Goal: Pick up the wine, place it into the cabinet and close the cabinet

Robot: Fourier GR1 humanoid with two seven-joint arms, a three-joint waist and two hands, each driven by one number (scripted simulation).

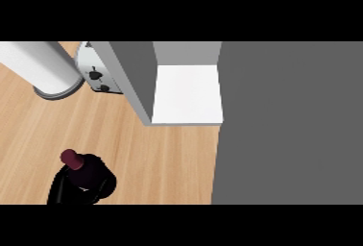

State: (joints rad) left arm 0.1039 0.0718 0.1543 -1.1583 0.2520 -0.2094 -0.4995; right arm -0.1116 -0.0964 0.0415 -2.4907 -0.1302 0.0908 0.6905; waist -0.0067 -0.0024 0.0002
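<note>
The wine bottle stands on the wooden counter at the lower left. It is dark, with a maroon cap pointing up and to the left. The cabinet is open at the upper middle and shows a bare white shelf. A grey panel slants along the shelf's left side. The black gripper shows in the head view. Its fingers are around the bottle.
A broad grey cabinet surface fills the whole right side. A white cylinder stands at the upper left. Behind it, against the slanted panel, sits a silver toaster with black knobs. Bare wood lies between the bottle and the shelf.
</note>
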